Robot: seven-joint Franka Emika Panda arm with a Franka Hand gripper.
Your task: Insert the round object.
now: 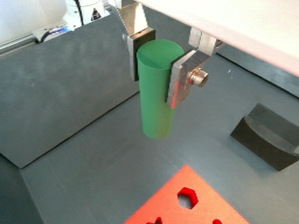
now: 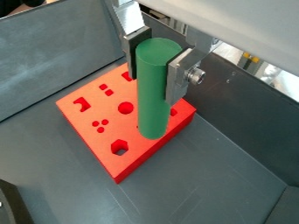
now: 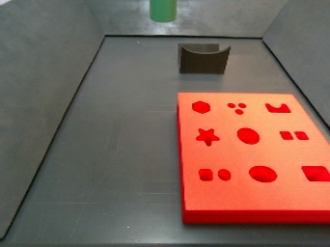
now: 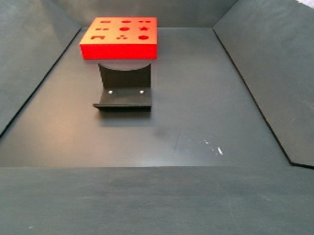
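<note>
Peg [image 1: 156, 92]: green, plain, round in section. It is held upright between the two silver fingers [image 2: 181, 74] of the end effector [image 2: 156, 59], gripped near its upper end, with most of its length hanging free below. It is carried clear of the surface [image 4: 185, 119]. In a side view only its lower end [image 3: 161, 10] is seen, at the far edge of the frame.

End effector: closed on the peg, plates pressed to either side. It is raised in the air; in a wrist view the red board's corner lies below and just ahead of it.

Board [image 3: 252, 154]: red, flat on the surface, pierced with shaped holes: star, hexagon, squares, small dots and round holes [image 3: 248, 136]. No piece is seen in any hole. Which round hole fits the peg cannot be told.

Fixture [image 4: 124, 87]: dark L-shaped bracket, standing just beside one short end of the board, apart from the peg.

Step in hand, as judged: carriage of the grasped peg toward the board; insertion not yet made.

Next move, as judged: the peg is to be brought over the matching round hole, kept vertical, its lower end centred, then lowered straight.

Edges and room: the surface is bounded by dark sloping walls [image 3: 65, 106] on its sides. Open floor lies beside the board's long edge and beyond the fixture. Above the board nothing stands, so descent is unobstructed; the fixture is the only upright thing to be cleared in passing.
</note>
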